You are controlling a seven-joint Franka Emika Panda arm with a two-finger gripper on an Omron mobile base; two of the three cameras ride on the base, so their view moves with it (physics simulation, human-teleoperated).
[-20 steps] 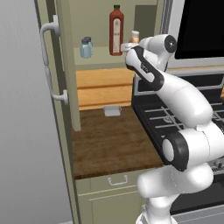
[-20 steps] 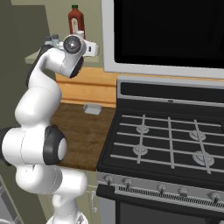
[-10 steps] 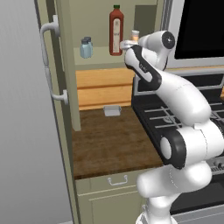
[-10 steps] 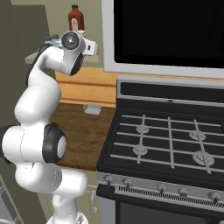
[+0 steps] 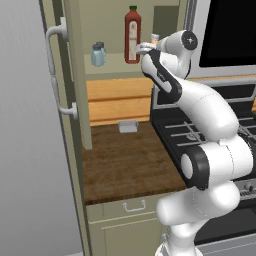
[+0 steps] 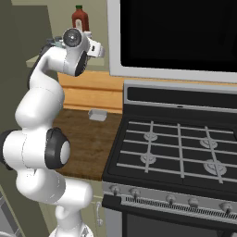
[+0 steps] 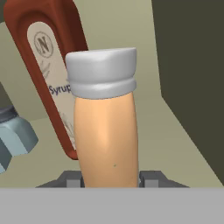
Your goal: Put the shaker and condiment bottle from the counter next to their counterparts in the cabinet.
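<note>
- Cabinet [image 5: 107, 67] shelf sits upper centre in my left base view, door swung open at left
- Gripper [image 7: 109, 180] is clamped on the condiment bottle [image 7: 105, 127], just beside the dark-red bottle [image 5: 132, 35]
- Two shakers [image 5: 98, 55] stand further left on the shelf
- Counter [image 5: 130, 162] lies below, stove [image 6: 176, 148] at right

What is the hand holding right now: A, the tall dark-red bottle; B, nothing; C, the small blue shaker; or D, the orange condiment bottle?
D: the hand is shut on the orange condiment bottle, whose body rises between the fingertips, while the tall dark-red bottle stands free behind it on the cabinet shelf.
</note>
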